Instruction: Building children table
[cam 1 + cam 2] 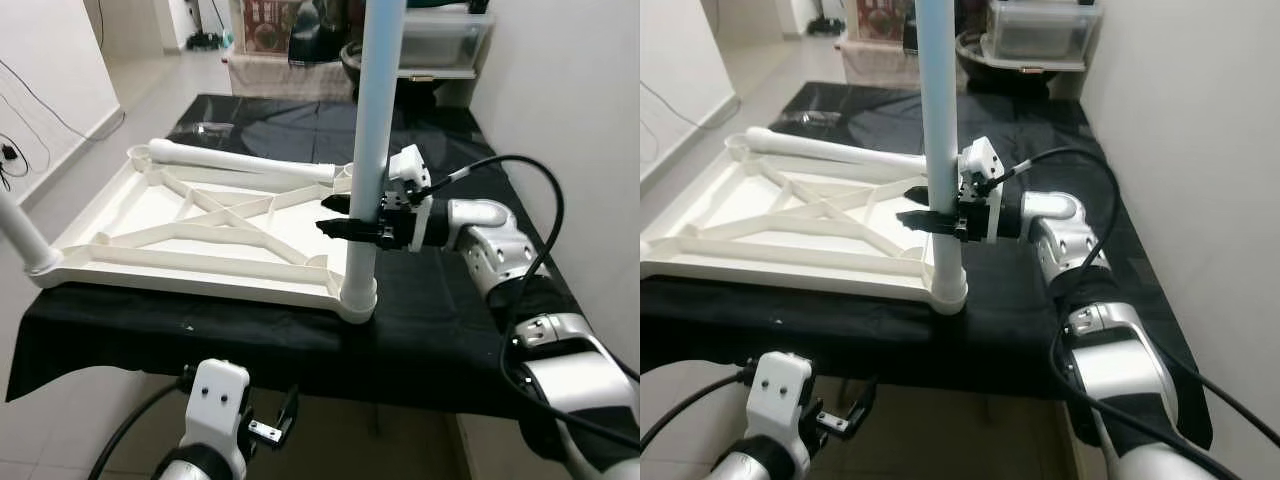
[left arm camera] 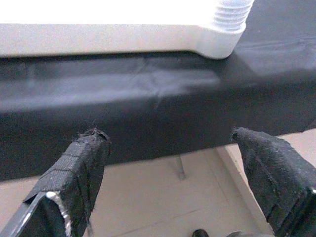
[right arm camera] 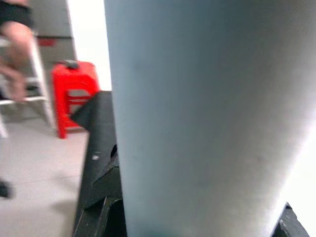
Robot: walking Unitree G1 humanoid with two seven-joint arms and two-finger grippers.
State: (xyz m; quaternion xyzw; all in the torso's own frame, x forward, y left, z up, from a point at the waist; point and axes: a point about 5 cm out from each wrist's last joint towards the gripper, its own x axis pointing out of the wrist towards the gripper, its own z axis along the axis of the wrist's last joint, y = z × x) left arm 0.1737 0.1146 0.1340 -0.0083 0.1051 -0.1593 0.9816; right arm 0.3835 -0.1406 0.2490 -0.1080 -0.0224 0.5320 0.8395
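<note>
Leg (image 1: 375, 110) stood upright in tabletop (image 1: 150, 215) corner socket.
Right gripper (image 1: 352, 224) clamped its stiff, light, probably slippery shaft low down; left gripper (image 2: 170, 148) hung open below the table edge.

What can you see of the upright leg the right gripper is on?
The upright leg is a smooth pale tube, plastic by its look. It stands vertical in the near right corner socket of the upside-down white tabletop, its top out of frame. The right gripper clasps it low down, fingers on both sides.
</note>
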